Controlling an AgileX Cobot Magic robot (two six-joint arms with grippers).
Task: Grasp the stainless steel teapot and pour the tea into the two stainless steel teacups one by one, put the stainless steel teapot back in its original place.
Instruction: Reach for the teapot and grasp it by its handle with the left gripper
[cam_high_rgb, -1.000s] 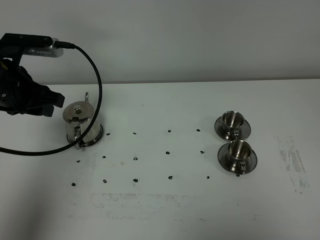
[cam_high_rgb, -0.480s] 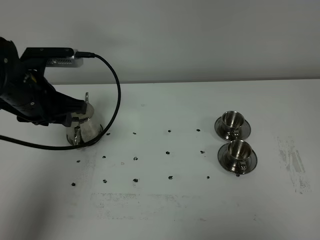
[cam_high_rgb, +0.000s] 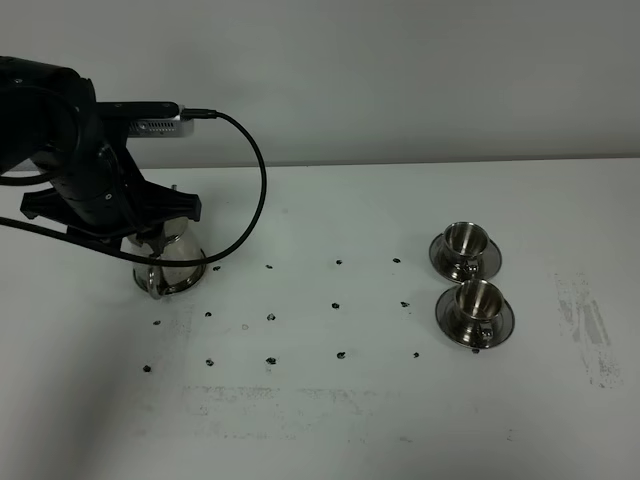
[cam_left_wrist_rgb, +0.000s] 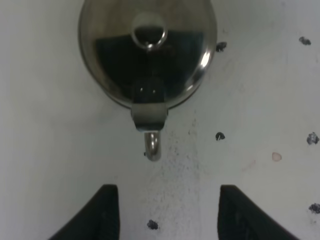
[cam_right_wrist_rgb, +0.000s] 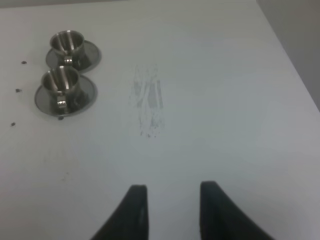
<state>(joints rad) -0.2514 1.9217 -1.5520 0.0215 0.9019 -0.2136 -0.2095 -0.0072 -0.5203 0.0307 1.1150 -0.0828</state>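
Note:
The stainless steel teapot (cam_high_rgb: 172, 262) stands in its original place, at the table's left; my left arm hangs over it and hides its top. In the left wrist view the teapot (cam_left_wrist_rgb: 147, 60) shows from above, lid on, its loop handle (cam_left_wrist_rgb: 152, 145) pointing toward my left gripper (cam_left_wrist_rgb: 167, 215). That gripper is open with bare table between its fingers, a little short of the handle. The tea is hidden under the lid. The two stainless steel teacups (cam_high_rgb: 465, 240) (cam_high_rgb: 478, 300) sit on saucers at the right. My right gripper (cam_right_wrist_rgb: 172, 212) hovers open over bare table, well away from them.
Small black dots (cam_high_rgb: 270, 316) mark the white table between teapot and cups. A grey smudge (cam_high_rgb: 585, 325) lies right of the cups. A black cable (cam_high_rgb: 255, 200) loops off the left arm above the table. The wall runs along the back edge.
My left arm has swung right from the table's left edge to above the teapot, now covering its lid. The cups and the teapot have not moved.

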